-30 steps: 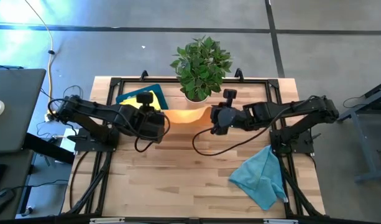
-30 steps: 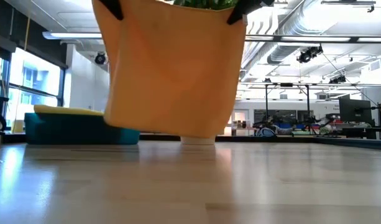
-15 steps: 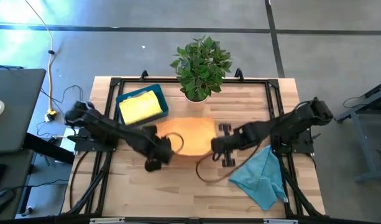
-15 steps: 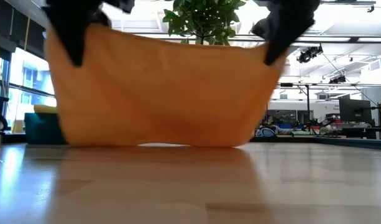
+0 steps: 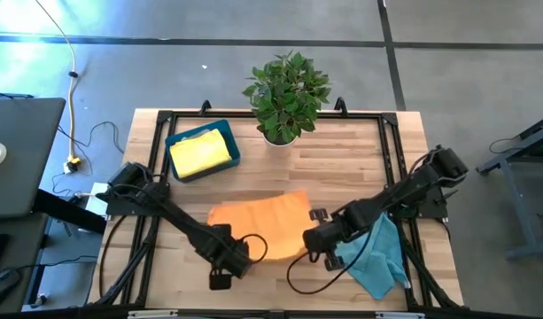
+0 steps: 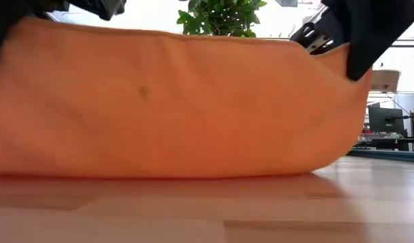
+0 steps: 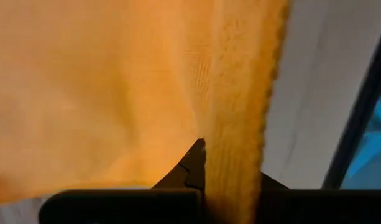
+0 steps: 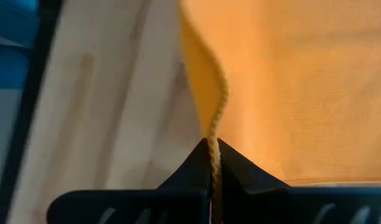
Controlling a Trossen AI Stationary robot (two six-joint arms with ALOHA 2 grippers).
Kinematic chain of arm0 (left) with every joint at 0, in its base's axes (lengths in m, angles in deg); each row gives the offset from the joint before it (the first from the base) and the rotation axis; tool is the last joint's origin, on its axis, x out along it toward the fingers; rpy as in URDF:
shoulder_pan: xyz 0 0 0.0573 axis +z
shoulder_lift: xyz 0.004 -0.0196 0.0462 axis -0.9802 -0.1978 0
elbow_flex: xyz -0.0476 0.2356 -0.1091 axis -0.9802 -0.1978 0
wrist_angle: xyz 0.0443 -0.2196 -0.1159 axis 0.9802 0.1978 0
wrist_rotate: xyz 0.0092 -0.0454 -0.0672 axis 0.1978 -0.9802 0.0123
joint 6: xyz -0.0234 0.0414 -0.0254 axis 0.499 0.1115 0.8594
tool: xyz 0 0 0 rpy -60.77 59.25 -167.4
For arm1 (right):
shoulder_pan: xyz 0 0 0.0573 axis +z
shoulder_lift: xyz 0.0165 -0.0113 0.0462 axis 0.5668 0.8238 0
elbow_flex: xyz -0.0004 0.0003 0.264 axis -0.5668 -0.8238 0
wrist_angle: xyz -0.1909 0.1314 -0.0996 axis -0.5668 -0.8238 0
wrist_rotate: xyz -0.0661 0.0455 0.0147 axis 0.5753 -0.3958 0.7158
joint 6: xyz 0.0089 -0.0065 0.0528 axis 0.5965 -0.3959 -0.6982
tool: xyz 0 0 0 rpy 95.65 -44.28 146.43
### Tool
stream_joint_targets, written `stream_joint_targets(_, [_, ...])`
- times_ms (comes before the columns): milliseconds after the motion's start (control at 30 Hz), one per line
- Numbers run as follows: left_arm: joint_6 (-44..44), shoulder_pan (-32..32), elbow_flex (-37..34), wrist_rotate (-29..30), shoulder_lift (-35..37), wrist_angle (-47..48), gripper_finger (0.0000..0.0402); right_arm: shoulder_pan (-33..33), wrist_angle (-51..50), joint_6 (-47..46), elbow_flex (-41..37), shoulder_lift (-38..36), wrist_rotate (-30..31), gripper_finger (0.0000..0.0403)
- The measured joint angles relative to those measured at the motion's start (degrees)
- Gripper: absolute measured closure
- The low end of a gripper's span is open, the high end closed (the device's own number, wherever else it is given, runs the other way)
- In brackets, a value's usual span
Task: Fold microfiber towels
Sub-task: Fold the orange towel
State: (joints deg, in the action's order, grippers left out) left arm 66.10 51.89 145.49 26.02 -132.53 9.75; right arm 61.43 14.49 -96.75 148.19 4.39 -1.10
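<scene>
Orange microfiber towel (image 5: 258, 221) pinched at two corners: left gripper (image 5: 228, 260) clamped on the near-left corner, right gripper (image 5: 317, 244) clamped on the near-right corner. Left wrist view shows dark fingertips (image 7: 193, 167) closed on the towel's thick hem; right wrist view shows fingertips (image 8: 210, 163) shut on the thin edge. Both grippers sit low near the table's front half, towel stretched between them, far part lying on the wooden table (image 5: 342, 151), near edge lifted. Low view: orange cloth fills the frame, bottom edge on or just off the tabletop, hard to tell which.

Teal-blue towel (image 5: 377, 257) lies crumpled at the front right, just beside the right gripper, partly under the right arm. Yellow towel (image 5: 200, 152) rests folded in the blue tray (image 5: 175, 139) at the back left, well apart from the orange one. Potted plant (image 5: 287, 93) stands at the table's back middle edge. Laptop (image 5: 19, 155) sits off the table to the left.
</scene>
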Motion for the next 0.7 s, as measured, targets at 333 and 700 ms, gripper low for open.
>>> stream_joint_targets(333, [5.5,3.0,-0.8,7.8,0.0,7.3,0.0401,-5.8,-0.2,4.8,0.0,0.6,9.7,0.0403])
stream_joint_targets(700, [6.8,8.4,-5.5,9.9,0.0,8.5,0.0397,-13.9,-0.1,13.2,0.0,4.7,9.7,0.0402])
